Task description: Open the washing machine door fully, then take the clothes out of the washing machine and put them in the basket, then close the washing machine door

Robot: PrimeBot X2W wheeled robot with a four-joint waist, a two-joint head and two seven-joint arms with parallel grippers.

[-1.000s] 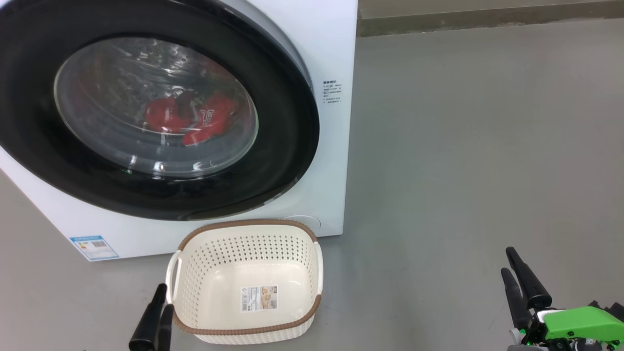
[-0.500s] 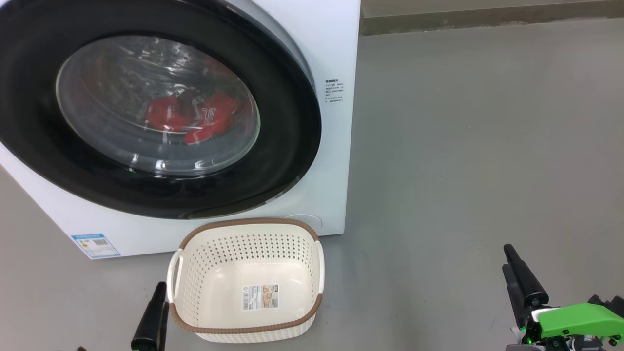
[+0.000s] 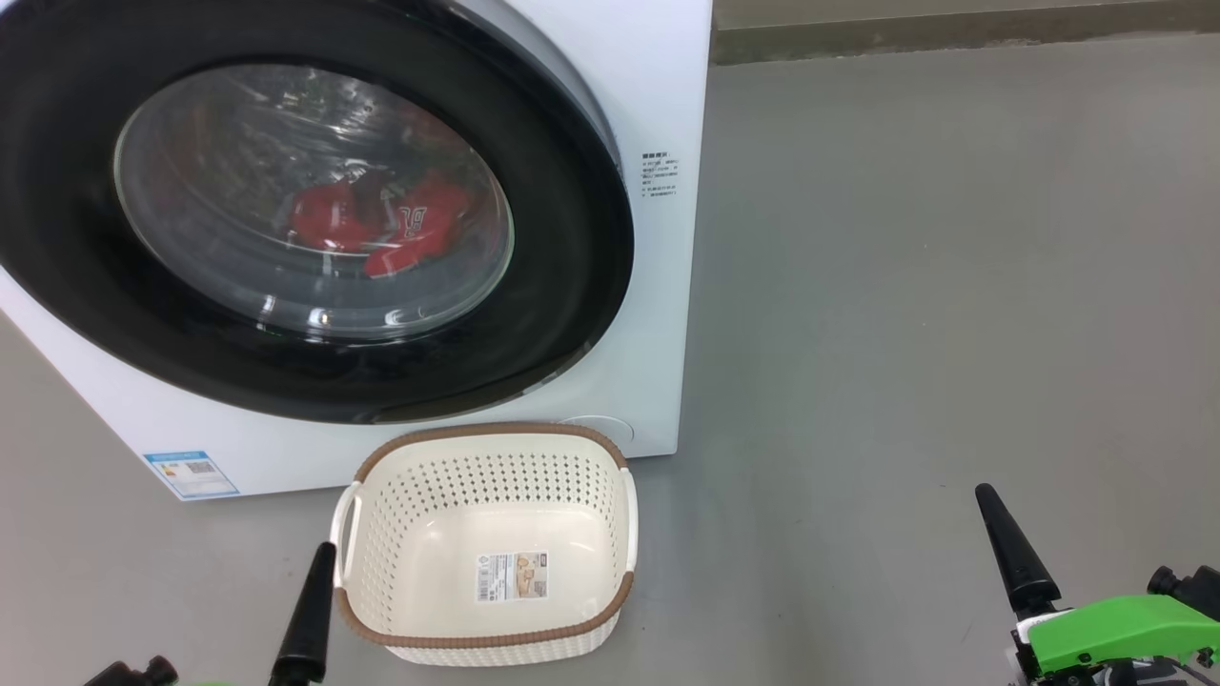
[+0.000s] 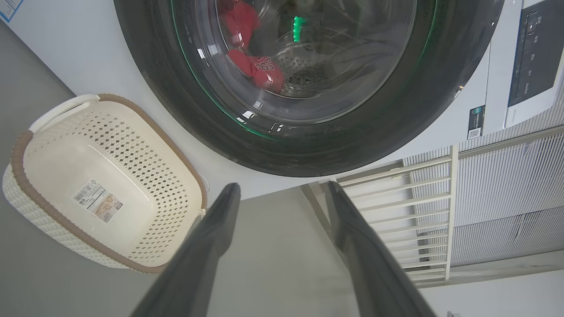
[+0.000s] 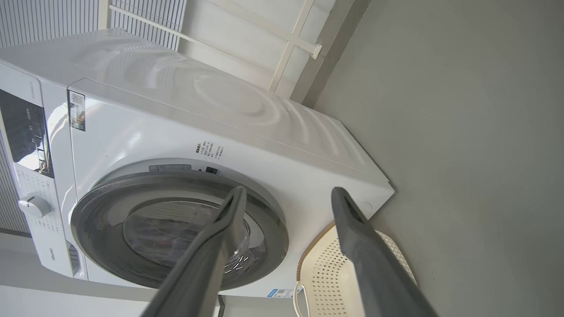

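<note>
Nearest the robot, the left gripper (image 4: 283, 189) hangs low just beside the basket (image 3: 410, 514), at its near left corner. In the head view one dark finger (image 3: 310, 610) rises close by the basket's left handle; whether it touches the handle cannot be told. In the left wrist view the two fingers stand spread with nothing between them, so this claw is released. The right gripper (image 5: 288, 190) hangs well to the right of the basket, over bare grey floor (image 3: 905, 286). Its fingers are likewise parted and hold nothing.

The basket sits upright on the floor with a sticker (image 3: 512, 576) on its bottom. Directly behind the basket, close to its far rim, stands the washing machine (image 3: 658, 286), with a small blue label (image 3: 191, 474) low on its front, left of the basket. The washing machine door (image 3: 562, 238) stands slightly ajar, its black rim rising just beyond the basket. The clothes (image 3: 381, 224) lie inside the drum behind the door's glass, beyond the basket and well apart from both claws.
</note>
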